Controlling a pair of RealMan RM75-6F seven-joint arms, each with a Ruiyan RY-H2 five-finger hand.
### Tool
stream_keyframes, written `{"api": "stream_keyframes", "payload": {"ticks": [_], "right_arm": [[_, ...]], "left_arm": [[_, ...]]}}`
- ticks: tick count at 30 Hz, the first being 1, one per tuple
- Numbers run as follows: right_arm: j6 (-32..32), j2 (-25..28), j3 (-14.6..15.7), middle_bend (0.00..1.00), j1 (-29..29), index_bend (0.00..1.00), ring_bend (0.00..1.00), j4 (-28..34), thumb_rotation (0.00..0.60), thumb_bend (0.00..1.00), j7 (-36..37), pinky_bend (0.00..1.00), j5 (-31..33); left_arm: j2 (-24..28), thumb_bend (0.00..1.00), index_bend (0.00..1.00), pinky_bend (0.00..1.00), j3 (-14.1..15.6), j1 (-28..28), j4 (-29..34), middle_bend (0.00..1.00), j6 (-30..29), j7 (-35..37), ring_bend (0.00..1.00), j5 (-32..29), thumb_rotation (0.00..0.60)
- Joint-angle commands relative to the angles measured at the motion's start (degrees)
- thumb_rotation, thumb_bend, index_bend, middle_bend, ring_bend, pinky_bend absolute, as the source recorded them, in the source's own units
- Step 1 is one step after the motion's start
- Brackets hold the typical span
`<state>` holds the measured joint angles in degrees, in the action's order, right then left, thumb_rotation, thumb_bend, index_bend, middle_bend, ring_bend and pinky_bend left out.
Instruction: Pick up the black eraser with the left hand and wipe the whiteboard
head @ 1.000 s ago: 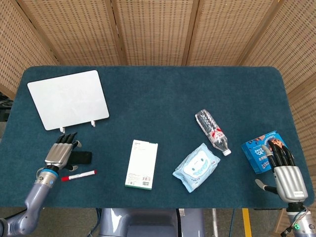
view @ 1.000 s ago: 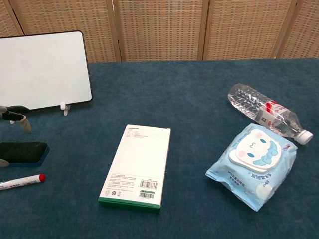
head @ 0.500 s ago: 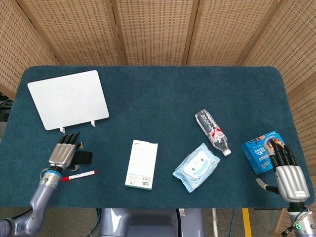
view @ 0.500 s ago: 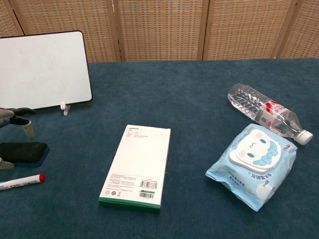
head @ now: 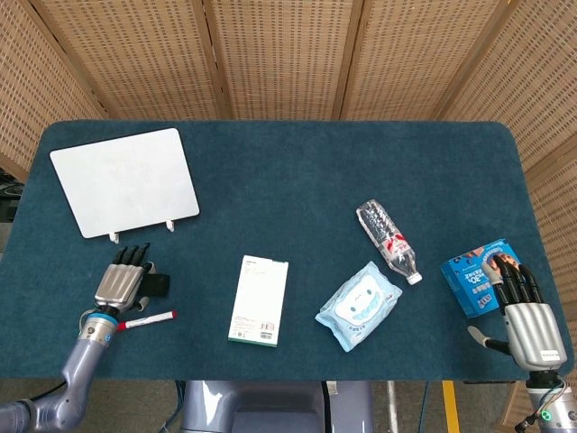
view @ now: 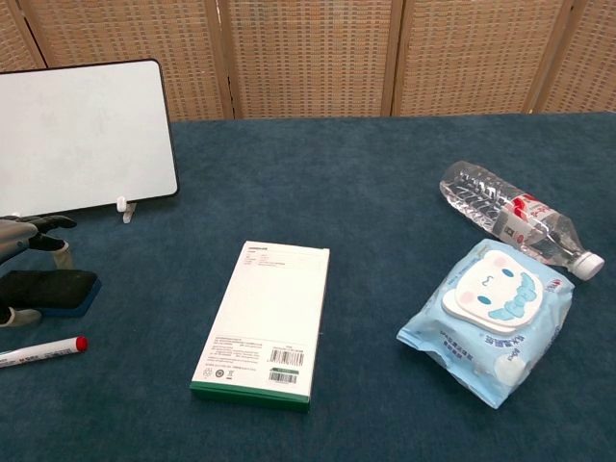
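The black eraser lies near the table's front left edge, just behind the red-capped marker. My left hand hovers over the eraser's left end, hiding that part in the head view. Its fingers stretch out above and behind the eraser, and the thumb sits at the eraser's front edge without a clear grip. The whiteboard stands propped on its small feet at the back left, also seen as the whiteboard in the chest view. My right hand is at the front right, fingers extended and holding nothing.
A white box with a green edge lies at the front centre. A light blue wipes pack and a plastic bottle lie to the right. A blue packet sits by my right hand's fingertips.
My left hand has moved right and further over the eraser. The eraser has shifted slightly in the chest view. The right hand has barely moved.
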<state>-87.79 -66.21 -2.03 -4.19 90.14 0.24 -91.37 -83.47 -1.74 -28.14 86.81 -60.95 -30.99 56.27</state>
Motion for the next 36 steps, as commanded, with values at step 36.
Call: {"api": "stream_keyframes", "payload": {"ticks": [36], "right_arm": [[1.4, -0.39, -0.58, 0.0, -0.47, 0.03, 0.0, -0.48, 0.6, 0.05, 0.08, 0.0, 1.58]], "left_arm": [[-5.4, 0.33, 0.41, 0.0, -9.19, -4.75, -25.22, 0.0, -13.88, 7.19, 0.0, 16.89, 0.6]]}}
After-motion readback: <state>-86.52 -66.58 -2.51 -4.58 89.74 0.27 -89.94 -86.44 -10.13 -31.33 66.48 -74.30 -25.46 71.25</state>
